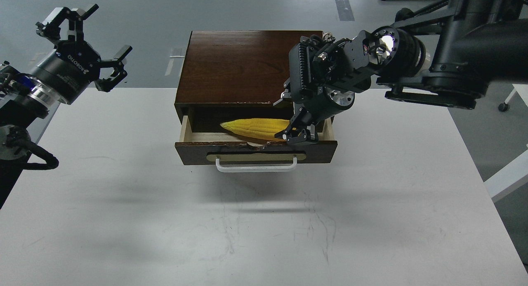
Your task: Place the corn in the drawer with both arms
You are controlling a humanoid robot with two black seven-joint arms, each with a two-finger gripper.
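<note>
The drawer (pixel 255 147) stands pulled open from the dark brown wooden box (pixel 243 67), white handle toward me. The yellow corn (pixel 251 128) lies nearly flat inside it, pointed end to the left, thick end on the right. My right gripper (pixel 296 135) reaches down into the drawer's right part, its fingers spread around the corn's thick end and no longer carrying it. My left gripper (pixel 93 42) is open and empty, raised beyond the table's far left corner, well away from the drawer.
The box sits at the far middle of the white table (pixel 264 220). My right arm crosses above the box's right side. A white table leg and a caster show off the right edge.
</note>
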